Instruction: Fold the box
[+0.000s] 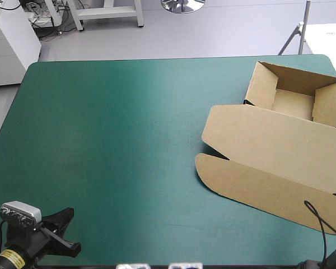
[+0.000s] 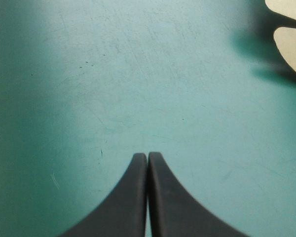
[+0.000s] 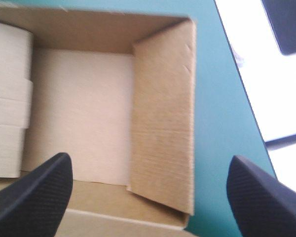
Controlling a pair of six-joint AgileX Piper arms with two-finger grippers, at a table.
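Teal-green surface (image 1: 129, 140): box (image 1: 269, 140) far right, walls up, lid flat. Left jaws together, right jaws apart over tray; wall tuck likely next.

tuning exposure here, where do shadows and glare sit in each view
High view: a paler band of light runs down the middle of the teal-green cover. Left wrist view: the box throws a dark shadow on the cover. Right wrist view: the box floor glares pale ahead of the right gripper.

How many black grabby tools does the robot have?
2. The left tool, shut, is over the teal-green cover by its near-left corner; the right tool, open, is over the box.
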